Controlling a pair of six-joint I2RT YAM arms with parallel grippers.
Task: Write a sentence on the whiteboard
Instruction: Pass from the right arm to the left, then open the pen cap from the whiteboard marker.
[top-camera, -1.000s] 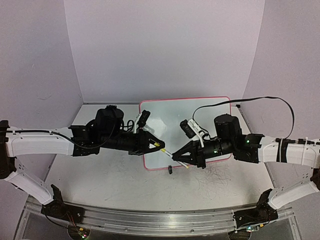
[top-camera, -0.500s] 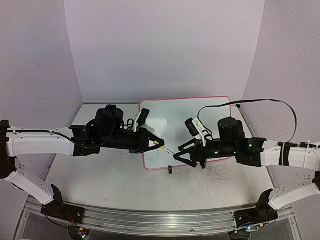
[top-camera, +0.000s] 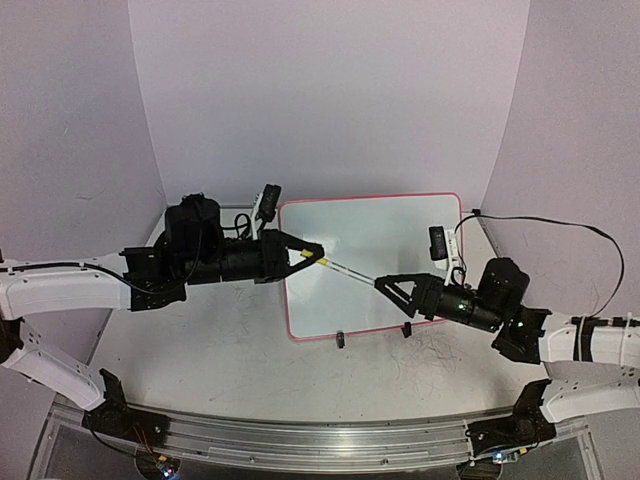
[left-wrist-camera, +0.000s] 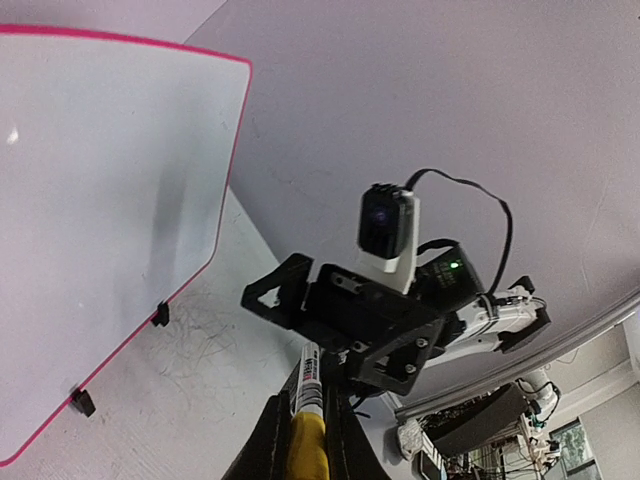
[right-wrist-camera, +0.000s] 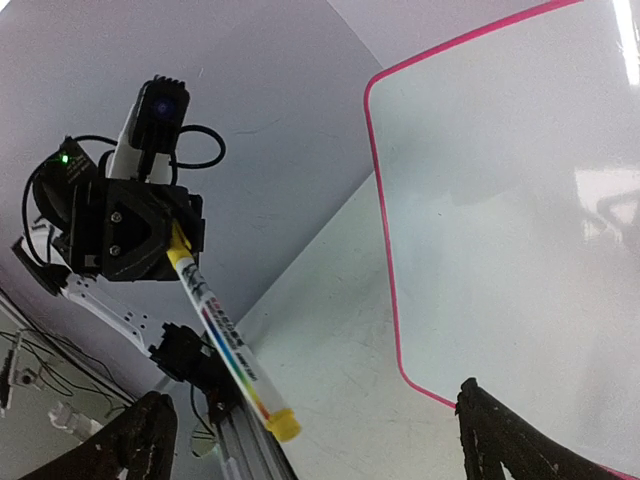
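Observation:
The whiteboard (top-camera: 380, 240) stands propped up on the table, white with a pink border and two black clip feet (top-camera: 340, 339) on its near edge. The sentence is not in view; the board (left-wrist-camera: 100, 180) (right-wrist-camera: 510, 210) looks blank. My left gripper (top-camera: 318, 256) (left-wrist-camera: 305, 440) is shut on a thin marker (top-camera: 348, 270) (left-wrist-camera: 308, 378) with a white barrel and yellow ends, which hangs over the board's left half. My right gripper (top-camera: 394, 300) (right-wrist-camera: 315, 440) stands open just off the marker's free end (right-wrist-camera: 283, 428), touching nothing.
Purple walls close in the back and both sides. A black cable (top-camera: 540, 222) runs from the board's far right corner to the right arm. Faint scribble marks (top-camera: 440, 350) cover the table near the board. A metal rail (top-camera: 300, 440) runs along the near edge.
My right gripper has opened, let go of the marker and drawn back to the right. The left gripper has carried the marker up and farther over the board.

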